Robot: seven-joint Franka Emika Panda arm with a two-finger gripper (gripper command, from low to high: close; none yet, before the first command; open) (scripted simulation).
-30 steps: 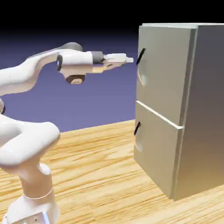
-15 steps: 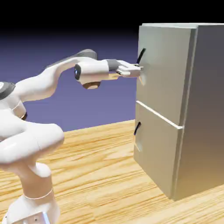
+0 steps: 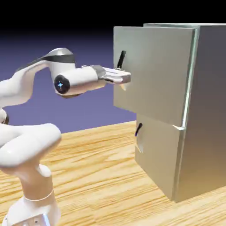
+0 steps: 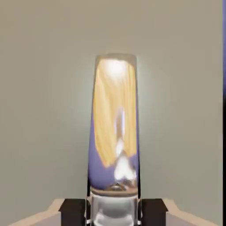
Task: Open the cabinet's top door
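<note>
The cabinet stood on the wooden table at the right of the exterior view, and its top door was swung part-way out from the body, its free edge reaching toward the arm while the hinge side stayed against the cabinet's corner. The lower door lay flush and shut, its short black handle untouched. The white arm reached level across from the left, and the gripper was closed around the lower end of the top door's slanted black handle. In the hand view the door's grey-beige panel filled nearly the whole picture, with a tall shiny handle in the middle, mirroring the orange wood and violet backdrop. The two dark fingertips stood close on either side of its foot, so the jaws appeared clenched on that part of the door
</note>
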